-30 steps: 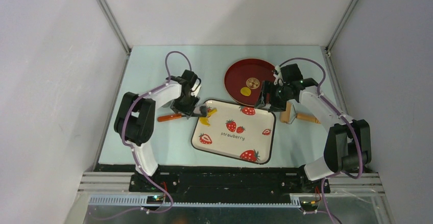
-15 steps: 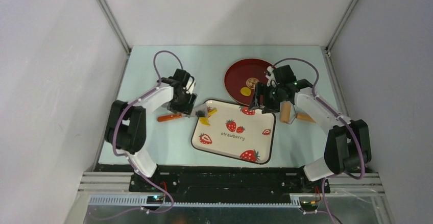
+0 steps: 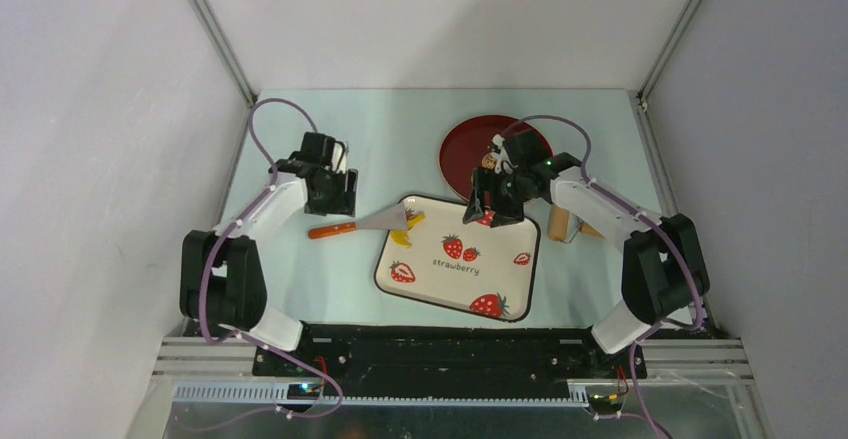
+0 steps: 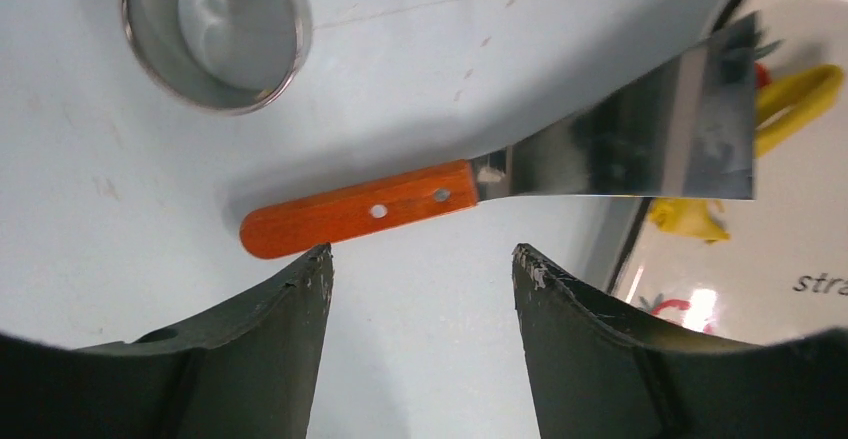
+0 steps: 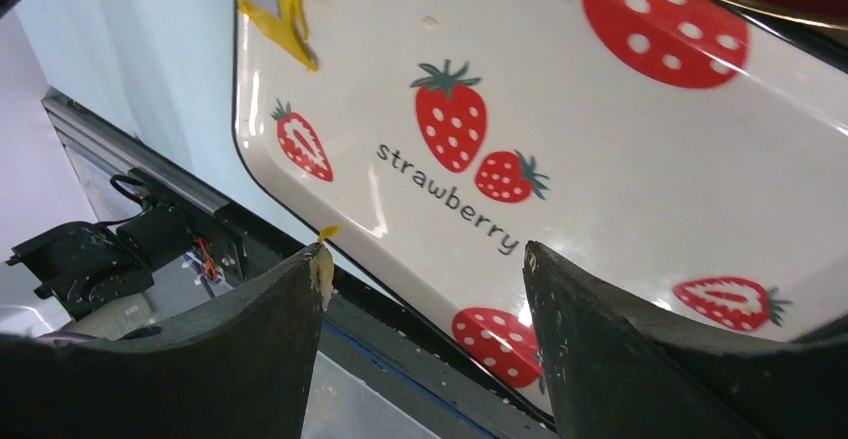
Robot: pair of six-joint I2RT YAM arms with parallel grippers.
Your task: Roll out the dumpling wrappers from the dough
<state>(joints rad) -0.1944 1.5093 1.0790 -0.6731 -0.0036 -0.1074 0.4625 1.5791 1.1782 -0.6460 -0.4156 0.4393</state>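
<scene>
1. Both claws are spread and hold nothing. The left claw [image 4: 422, 255] hangs over the desk [image 4: 120, 219] just beside the scraper [image 4: 480, 181], and the right claw [image 5: 425, 254] hovers above the strawberry tray [image 5: 640, 159].
2. Find the dough [image 4: 795, 99] first. It is a yellow crescent scrap at the tray's far left corner, partly hidden under the scraper's blade. A finished wrapper lies on the red plate. Your right arm covers part of the red plate [image 3: 465, 144].
3. The step in hand, as I judge it, is gathering that scrap for another roll. Bring the right claw across low and pinch the scrap at its thick middle. Avoid the thin tips, since soft putty will likely stretch or tear there.
4. Mind the blade. Draw the scrap out sideways, or you may drag the scraper along with it.
5. Set the dough on a bare patch in the middle of the tray. Then fetch the rolling pin [image 3: 565, 221], which lies on the desk just right of the tray.
6. Leave the ring cutter [image 4: 280, 49] until the dough is rolled flat.
</scene>
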